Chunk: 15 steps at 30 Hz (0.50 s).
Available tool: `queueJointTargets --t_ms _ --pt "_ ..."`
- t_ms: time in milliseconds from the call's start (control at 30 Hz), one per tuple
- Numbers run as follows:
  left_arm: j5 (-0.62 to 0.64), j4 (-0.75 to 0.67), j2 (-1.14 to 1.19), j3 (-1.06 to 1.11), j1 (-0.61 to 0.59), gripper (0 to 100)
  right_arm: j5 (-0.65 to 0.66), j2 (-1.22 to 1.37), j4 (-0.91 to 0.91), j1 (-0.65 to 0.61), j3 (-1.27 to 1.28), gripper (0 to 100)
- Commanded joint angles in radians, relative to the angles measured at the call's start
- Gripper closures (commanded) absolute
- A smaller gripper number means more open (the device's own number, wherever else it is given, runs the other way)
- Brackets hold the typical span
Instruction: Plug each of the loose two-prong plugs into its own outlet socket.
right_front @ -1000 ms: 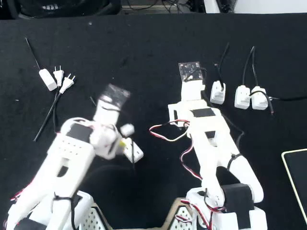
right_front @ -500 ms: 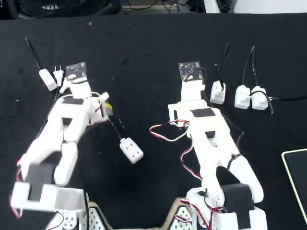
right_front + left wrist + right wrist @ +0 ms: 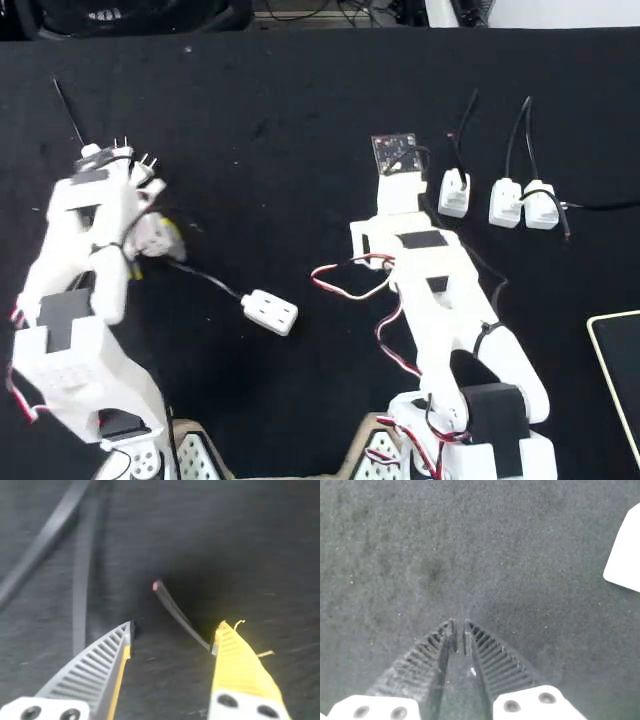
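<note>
Two loose two-prong plugs [image 3: 135,160] lie at the table's far left, partly hidden under my left arm [image 3: 90,220]. In the left wrist view my left gripper [image 3: 175,627] is open just above the cloth, and a black cable end [image 3: 167,602] with a reddish tip lies between its fingers. A white outlet socket [image 3: 270,312] on a black cable [image 3: 200,275] lies mid-table. Three more white sockets [image 3: 505,202] sit at the right. My right gripper [image 3: 459,625] is shut and holds nothing, low over bare cloth left of the nearest socket [image 3: 453,192].
Black cloth covers the table [image 3: 300,90]. Thin black cables [image 3: 50,540] run past the left gripper. A white socket corner [image 3: 626,555] shows beside the right gripper. A flat tablet-like thing [image 3: 620,370] lies at the near right edge.
My left arm has swung left, from beside the mid-table socket to over the loose plugs. That socket slid slightly left and its cable now trails leftward. The right arm has not moved.
</note>
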Motion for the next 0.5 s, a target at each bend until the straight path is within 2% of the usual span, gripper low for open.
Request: queueJointTargets --t_ms 0,233,467 --pt "-0.143 0.092 -0.005 -0.081 -0.091 74 -0.002 -0.047 -0.032 -0.017 -0.004 98.6" --pt "-0.235 0.265 -0.005 -0.217 -0.153 74 -0.002 -0.054 -0.026 -0.011 -0.008 98.6" --pt "-0.482 0.41 -0.054 -0.219 -0.064 74 -0.038 -0.125 -0.003 0.043 0.001 98.7"
